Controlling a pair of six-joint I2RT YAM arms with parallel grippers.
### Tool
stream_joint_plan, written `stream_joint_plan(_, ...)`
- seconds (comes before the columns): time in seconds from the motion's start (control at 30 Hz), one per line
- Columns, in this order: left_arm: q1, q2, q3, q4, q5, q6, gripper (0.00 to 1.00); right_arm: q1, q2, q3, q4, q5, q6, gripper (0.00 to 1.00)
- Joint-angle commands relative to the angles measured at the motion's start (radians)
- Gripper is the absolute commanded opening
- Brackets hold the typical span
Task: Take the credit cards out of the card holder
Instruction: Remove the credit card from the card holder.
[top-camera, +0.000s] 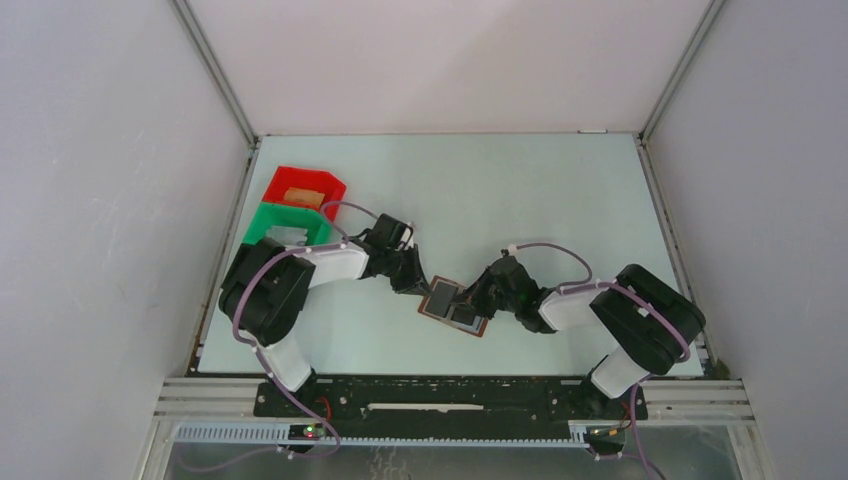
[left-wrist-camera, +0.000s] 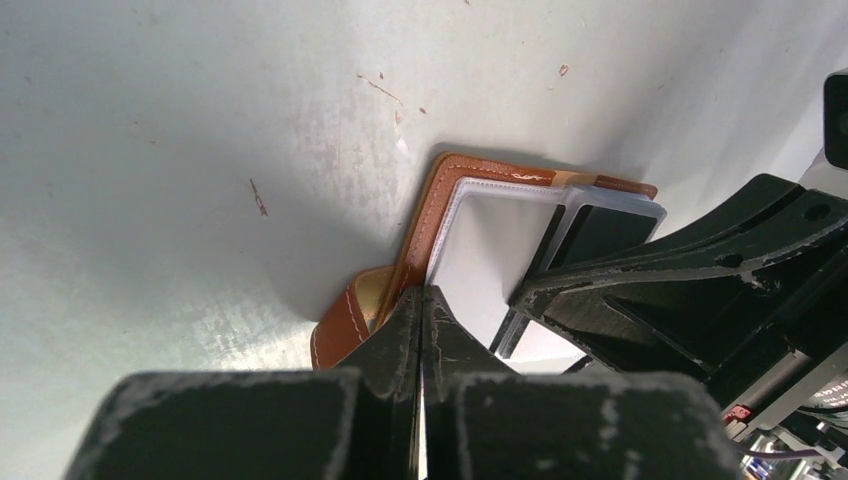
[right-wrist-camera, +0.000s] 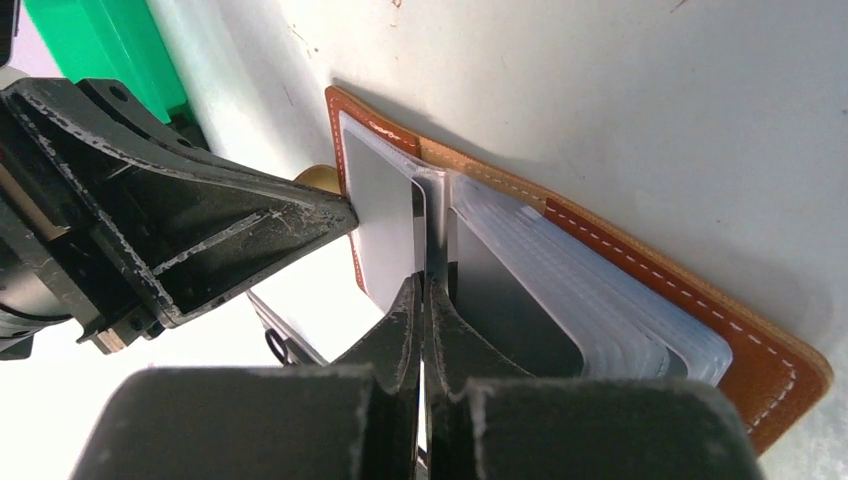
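Observation:
The brown leather card holder (top-camera: 455, 306) lies open on the table between my two grippers. Its clear sleeves show a dark grey card (right-wrist-camera: 505, 300) in the right panel and a pale, glaring card face (right-wrist-camera: 380, 215) in the left panel. My left gripper (left-wrist-camera: 422, 292) is shut, with its tips on the holder's edge (left-wrist-camera: 428, 215) beside the strap tab (left-wrist-camera: 345, 320). My right gripper (right-wrist-camera: 425, 280) is shut, with its tips at the middle fold among the sleeves (right-wrist-camera: 590, 280). I cannot tell whether it pinches a sleeve or a card.
A red bin (top-camera: 338, 186) and a green bin (top-camera: 262, 222) stand at the far left, just behind my left arm; a tan flat piece (top-camera: 300, 197) lies in the red one. The green bin (right-wrist-camera: 100, 50) also shows in the right wrist view. The cell's walls enclose the table.

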Motion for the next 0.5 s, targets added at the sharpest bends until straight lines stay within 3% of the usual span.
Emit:
stream_joint_plan(0.0, -0.037, 0.058, -0.035, -0.103, -0.1, 0.021, 0.0, -0.005, -0.042, -0.013, -0.001, 0.031, -0.001, 0.0)
stream_joint_plan(0.47, -0.032, 0.09, -0.05, -0.077, -0.111, -0.039, 0.0, -0.012, -0.193, -0.029, -0.192, 0.032, -0.026, 0.0)
